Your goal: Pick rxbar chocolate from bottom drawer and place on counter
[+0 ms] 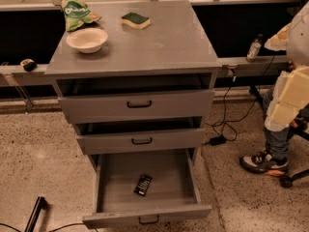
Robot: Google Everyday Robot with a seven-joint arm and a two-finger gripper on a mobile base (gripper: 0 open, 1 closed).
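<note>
The bottom drawer (120,178) stands pulled wide out, and the rxbar chocolate (143,185) lies flat on its floor, about at its middle. High above that drawer the bench (164,45) carries a white bowl (87,39), a green-and-yellow sponge (135,20) and a green snack bag (77,12). The claw (290,98) hangs well to the right of the drawer and higher, apart from it; it is wide open.

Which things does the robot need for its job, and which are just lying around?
For the job: rxbar chocolate, bottom drawer, counter; gripper, in view.
Lying about: sponge, bowl, green bag, bottle.
</note>
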